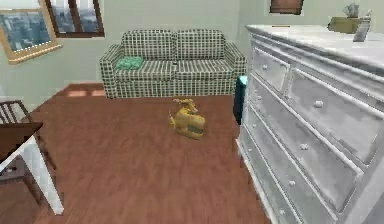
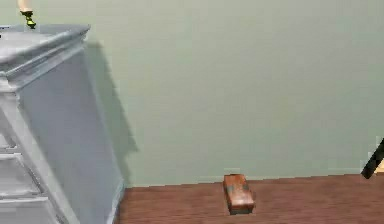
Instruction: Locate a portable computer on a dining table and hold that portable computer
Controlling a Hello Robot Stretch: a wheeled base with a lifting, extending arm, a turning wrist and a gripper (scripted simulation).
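Pretty clearly someone's home, living-room kind of space. The giveaway is the checked sofa (image 1: pixel 175 62) parked against a pale green wall (image 1: pixel 200 15), with a green cushion (image 1: pixel 130 63) on the sofa's left end in the forward view. Wood-framed windows (image 1: pixel 75 15) sit up and left of the sofa. A warm plank floor (image 1: pixel 120 160) runs out in front of it, and a small golden animal figure (image 1: pixel 187 121) sits there just ahead of the sofa. Right of the sofa, and nearer the camera, stands a big white dresser (image 1: pixel 320 120) with knobbed drawers.
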